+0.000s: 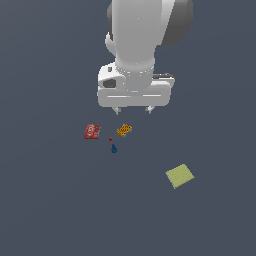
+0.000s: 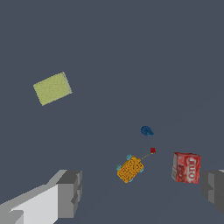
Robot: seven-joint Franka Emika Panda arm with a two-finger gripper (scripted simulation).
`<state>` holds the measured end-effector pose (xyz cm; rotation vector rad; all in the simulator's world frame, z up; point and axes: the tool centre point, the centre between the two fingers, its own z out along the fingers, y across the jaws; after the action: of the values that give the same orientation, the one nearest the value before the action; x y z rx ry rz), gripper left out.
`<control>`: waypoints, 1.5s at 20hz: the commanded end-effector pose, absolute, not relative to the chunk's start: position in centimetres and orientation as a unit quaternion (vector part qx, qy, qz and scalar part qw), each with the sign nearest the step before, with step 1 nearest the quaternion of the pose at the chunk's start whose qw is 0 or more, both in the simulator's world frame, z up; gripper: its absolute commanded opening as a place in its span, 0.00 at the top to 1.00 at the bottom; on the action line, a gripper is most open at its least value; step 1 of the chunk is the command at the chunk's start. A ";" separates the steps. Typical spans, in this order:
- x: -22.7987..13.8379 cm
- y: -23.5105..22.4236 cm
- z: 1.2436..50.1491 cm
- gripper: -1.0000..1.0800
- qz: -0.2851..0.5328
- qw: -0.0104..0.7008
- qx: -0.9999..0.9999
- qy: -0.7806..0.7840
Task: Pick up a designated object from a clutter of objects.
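Nothing is held yet; the pincer is spread wide above the orange box. The yellow-green slab lies well apart on the surface, so it must be reached first

The yellow-green square slab lies flat, well apart from the clutter: red flat box, orange patterned box, small blue cone-like piece.

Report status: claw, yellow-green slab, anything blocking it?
Claw open, empty, above the clutter. Yellow-green slab flat, apart toward exterior view's right, untouched. Nothing on or against it; red box and orange box lie clear.
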<state>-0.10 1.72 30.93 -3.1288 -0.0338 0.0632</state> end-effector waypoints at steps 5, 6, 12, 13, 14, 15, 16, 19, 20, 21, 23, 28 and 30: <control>0.0 1.7 30.8 0.04 0.022 0.005 -1.000 -0.008; 0.1 1.7 30.7 0.04 0.022 0.004 -1.000 -0.006; 0.8 2.4 30.0 0.04 0.021 0.004 -1.000 0.016; 1.0 2.6 29.9 0.04 0.021 0.004 -1.000 0.022; 1.2 2.8 29.7 0.04 0.021 0.004 -0.999 0.027; 1.4 3.0 29.5 0.04 0.021 0.004 -0.999 0.033; 1.6 3.2 29.3 0.04 0.020 0.003 -0.999 0.040; 2.4 4.0 28.5 0.04 0.020 0.003 -0.998 0.063; 2.6 4.3 28.2 0.04 0.019 0.003 -0.997 0.071; 2.9 4.6 27.9 0.04 0.019 0.003 -0.997 0.080; 3.5 5.2 27.2 0.04 0.018 0.002 -0.995 0.100; 4.9 7.1 25.3 0.04 0.017 0.001 -0.989 0.150; 5.5 7.8 24.5 0.04 0.016 0.001 -0.985 0.169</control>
<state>5.06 7.22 25.09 -3.1011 0.4830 0.0523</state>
